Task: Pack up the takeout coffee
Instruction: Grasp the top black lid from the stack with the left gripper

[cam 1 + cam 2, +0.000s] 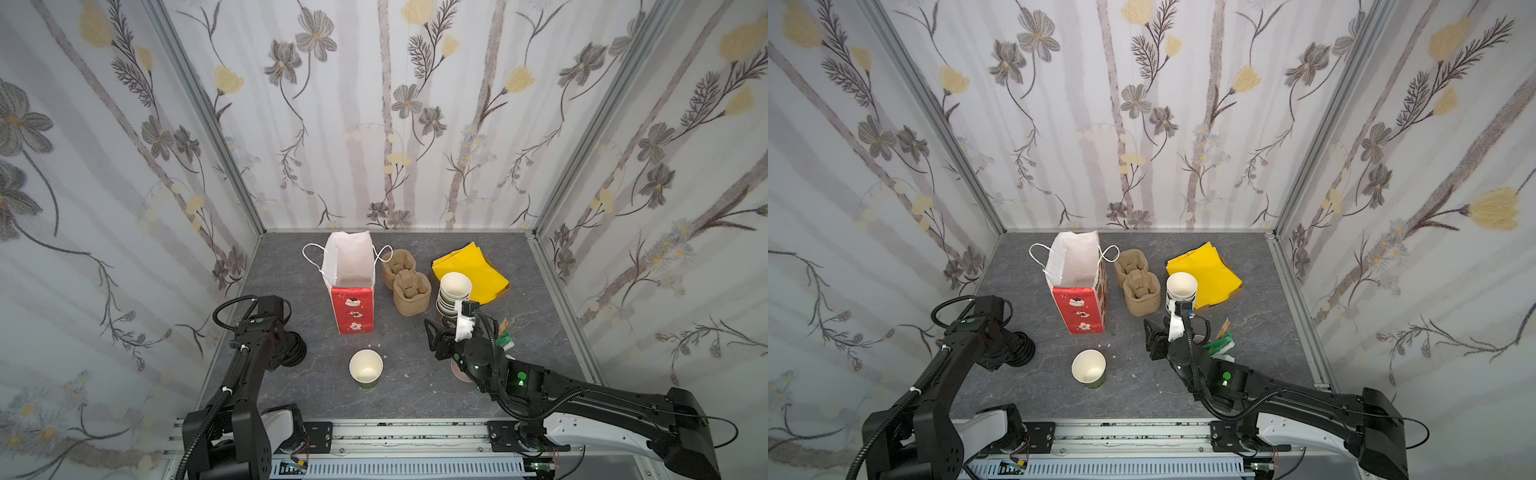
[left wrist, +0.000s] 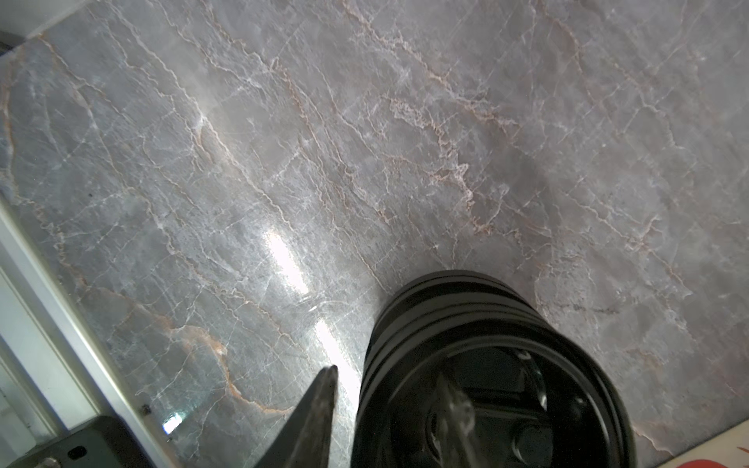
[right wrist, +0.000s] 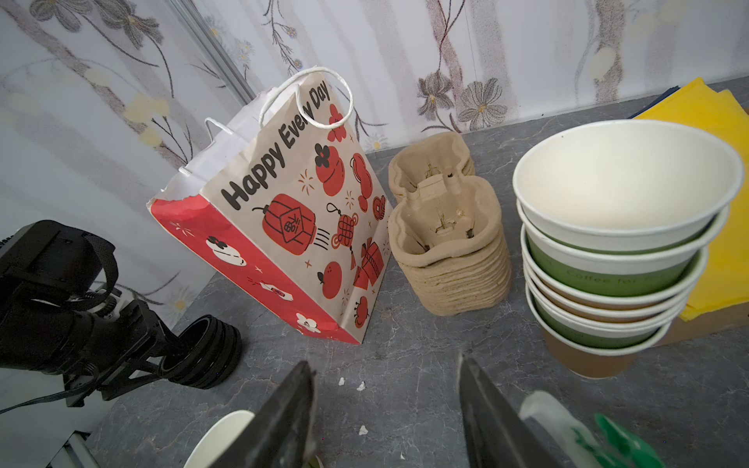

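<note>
Part-open, left tool (image 2: 389, 377) straddles the rim of ribbed black lid stack (image 2: 466, 316) — right tool (image 3: 384, 362) gapes empty above veined surface (image 3: 409, 336).

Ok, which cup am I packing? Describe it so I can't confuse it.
Find the red paper bag standing mid-table. In front of it, nearer the robot, one green-sided paper cup stands upright, lidless. Unlike the stack of cups farther right, it stands alone.

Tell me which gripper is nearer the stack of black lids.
Left. The left gripper straddles the lid stack's rim; the right gripper hovers across the table, past the lone cup.
</note>
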`<state>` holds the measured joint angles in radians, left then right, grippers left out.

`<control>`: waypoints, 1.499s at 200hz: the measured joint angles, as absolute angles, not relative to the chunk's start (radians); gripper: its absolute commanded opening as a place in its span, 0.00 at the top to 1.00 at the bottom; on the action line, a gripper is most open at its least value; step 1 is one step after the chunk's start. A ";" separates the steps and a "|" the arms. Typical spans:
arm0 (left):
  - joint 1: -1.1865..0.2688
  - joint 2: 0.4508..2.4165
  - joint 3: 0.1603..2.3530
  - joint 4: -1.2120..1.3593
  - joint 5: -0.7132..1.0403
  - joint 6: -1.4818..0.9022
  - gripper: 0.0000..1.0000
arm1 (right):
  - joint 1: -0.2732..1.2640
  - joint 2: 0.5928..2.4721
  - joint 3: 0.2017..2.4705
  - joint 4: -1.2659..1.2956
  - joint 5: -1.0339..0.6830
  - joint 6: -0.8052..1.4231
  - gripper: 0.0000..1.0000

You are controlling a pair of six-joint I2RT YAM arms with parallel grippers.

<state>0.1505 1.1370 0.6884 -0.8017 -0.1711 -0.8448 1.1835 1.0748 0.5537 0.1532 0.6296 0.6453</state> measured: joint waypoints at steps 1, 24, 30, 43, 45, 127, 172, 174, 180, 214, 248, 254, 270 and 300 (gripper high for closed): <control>0.150 1.137 0.688 -0.802 -0.171 -0.845 0.61 | 1.184 1.075 0.554 0.153 0.630 0.645 0.42; 0.150 1.121 0.688 -0.802 -0.170 -0.845 0.63 | 1.184 1.075 0.555 0.153 0.630 0.645 0.42; 0.150 1.117 0.688 -0.802 -0.170 -0.845 0.63 | 1.183 1.075 0.555 0.153 0.630 0.645 0.42; 0.150 1.112 0.688 -0.802 -0.169 -0.845 0.64 | 1.183 1.074 0.555 0.153 0.630 0.645 0.42; 0.150 1.111 0.688 -0.802 -0.169 -0.845 0.64 | 1.183 1.074 0.555 0.153 0.630 0.645 0.42; 0.150 1.105 0.685 -0.802 -0.168 -0.845 0.65 | 1.184 1.070 0.556 0.152 0.630 0.646 0.42; 0.150 1.116 0.682 -0.802 -0.168 -0.845 0.65 | 1.184 1.067 0.557 0.151 0.630 0.645 0.42; 0.150 1.117 0.682 -0.802 -0.168 -0.846 0.65 | 1.184 1.067 0.557 0.151 0.630 0.645 0.42; 0.150 1.119 0.682 -0.802 -0.168 -0.846 0.66 | 1.184 1.067 0.557 0.150 0.630 0.645 0.42; 0.150 1.128 0.682 -0.796 -0.167 -0.847 0.70 | 1.184 1.065 0.557 0.147 0.630 0.645 0.42; 0.150 1.129 0.682 -0.793 -0.164 -0.849 0.75 | 1.184 1.060 0.557 0.145 0.630 0.645 0.41; 0.150 1.129 0.682 -0.792 -0.164 -0.849 0.76 | 1.184 1.059 0.557 0.145 0.631 0.645 0.42; 0.150 1.129 0.682 -0.789 -0.162 -0.850 0.77 | 1.184 1.057 0.557 0.145 0.631 0.645 0.42; 0.150 1.128 0.682 -0.789 -0.157 -0.853 0.81 | 1.184 1.055 0.557 0.145 0.631 0.645 0.42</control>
